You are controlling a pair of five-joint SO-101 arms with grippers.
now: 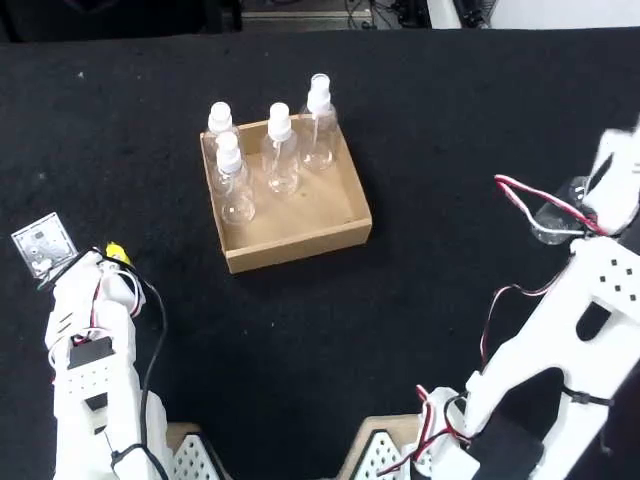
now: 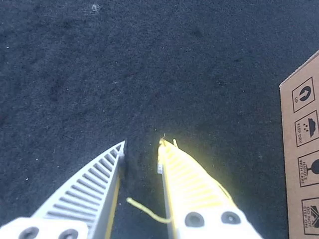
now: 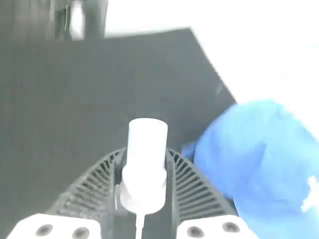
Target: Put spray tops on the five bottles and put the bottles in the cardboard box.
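We see a brown cardboard box point(image 1: 300, 247), black table point(image 1: 460, 110) and clear, white-capped bottles point(image 1: 283, 170). The left gripper point(image 2: 143, 143) has one ribbed white finger, one yellow; the right gripper point(image 3: 145, 150) holds a white spray top point(image 3: 144, 174).

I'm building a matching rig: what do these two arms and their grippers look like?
The left arm is white plastic with a black cable; the right arm is white with red and white wires. The left gripper and right gripper both have tapered, ribbed fingers, one left finger yellow.
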